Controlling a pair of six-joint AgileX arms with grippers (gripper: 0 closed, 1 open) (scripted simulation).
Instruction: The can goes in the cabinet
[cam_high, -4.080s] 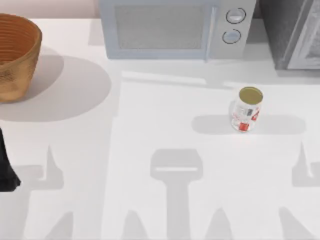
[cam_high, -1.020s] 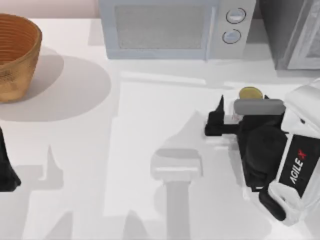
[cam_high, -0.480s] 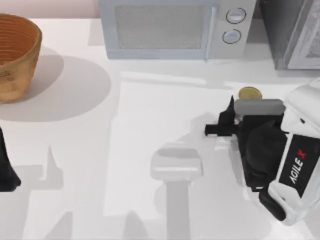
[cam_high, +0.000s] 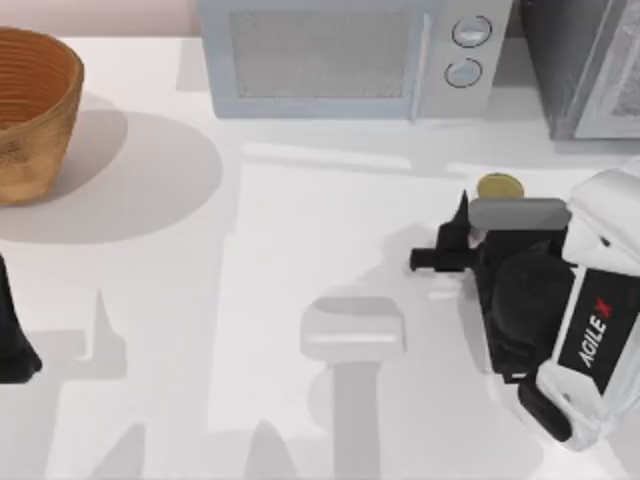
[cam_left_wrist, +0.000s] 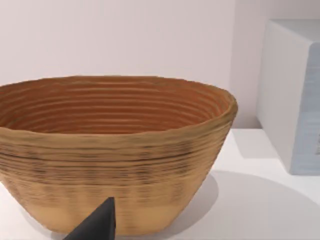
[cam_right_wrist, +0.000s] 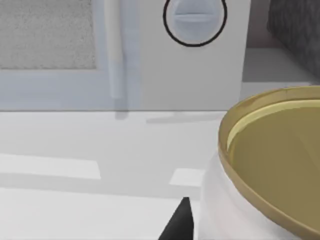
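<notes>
The can (cam_high: 500, 186) stands upright on the white table at the right, in front of the microwave, with only its dull gold top peeking out from under my right arm. My right gripper (cam_high: 492, 225) is down around it. Its black left finger (cam_high: 457, 228) rests against the can's side, and the other finger is hidden under the wrist. The right wrist view has the gold-topped can (cam_right_wrist: 270, 165) very close, with a fingertip (cam_right_wrist: 181, 222) touching its white wall. The cabinet (cam_high: 585, 70), dark grey and speckled, sits at the back right corner. My left gripper (cam_high: 12, 340) is parked at the left edge.
A pale microwave (cam_high: 350, 55) with two round dials stands at the back centre, just left of the cabinet. A woven basket (cam_high: 30, 110) sits at the back left and looms close in the left wrist view as the basket (cam_left_wrist: 115, 150).
The right arm has come in over the can since the earliest frame. Its visible finger then moved right, in against the can's side. The can has not moved.
</notes>
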